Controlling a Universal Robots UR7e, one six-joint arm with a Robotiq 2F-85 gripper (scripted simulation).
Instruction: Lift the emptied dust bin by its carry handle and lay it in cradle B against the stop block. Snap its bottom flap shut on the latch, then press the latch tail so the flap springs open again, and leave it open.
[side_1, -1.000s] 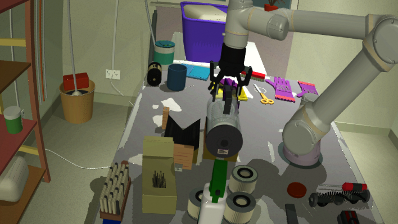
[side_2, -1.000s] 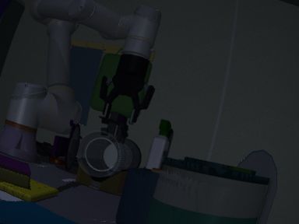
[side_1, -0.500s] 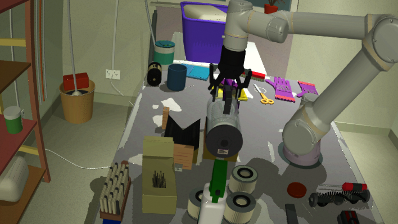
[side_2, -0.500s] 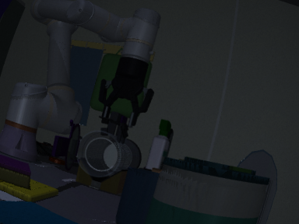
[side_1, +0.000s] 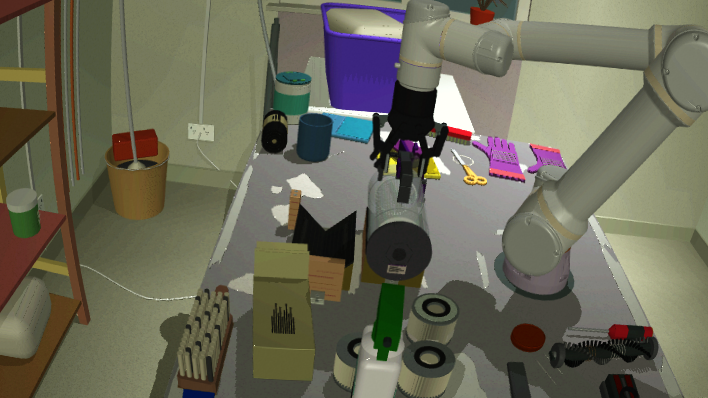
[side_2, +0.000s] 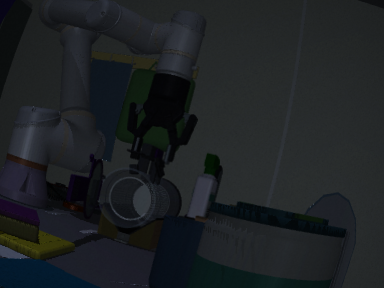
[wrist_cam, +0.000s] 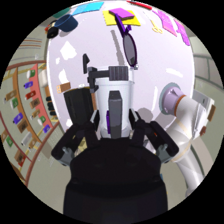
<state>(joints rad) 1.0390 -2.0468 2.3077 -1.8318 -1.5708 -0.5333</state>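
Note:
My gripper (side_1: 406, 165) (side_2: 151, 152) (wrist_cam: 114, 121) is open and holds nothing, its fingers standing either side of the dark carry handle (side_1: 405, 181) (wrist_cam: 115, 113) on top of the dust bin. The dust bin (side_1: 397, 225) (side_2: 134, 199) (wrist_cam: 114, 90) is a clear cylinder lying on its side on a tan cradle near the table's middle, its dark end cap toward the side camera. Its round flap (wrist_cam: 130, 48) (side_2: 93, 187) hangs open on a purple hinge at the far end. A second black V-shaped cradle (side_1: 325, 235) sits to the left with a wooden block (side_1: 295, 208) at its far end.
A purple tub (side_1: 362, 55) stands at the table's far end, with a navy cup (side_1: 314, 136) and a teal canister (side_1: 292, 92) near it. Round filters (side_1: 432, 310), a green-capped spray bottle (side_1: 382, 340) and a tan box (side_1: 282, 307) crowd the near edge. Scissors (side_1: 470, 172) and purple gloves (side_1: 500, 155) lie far right.

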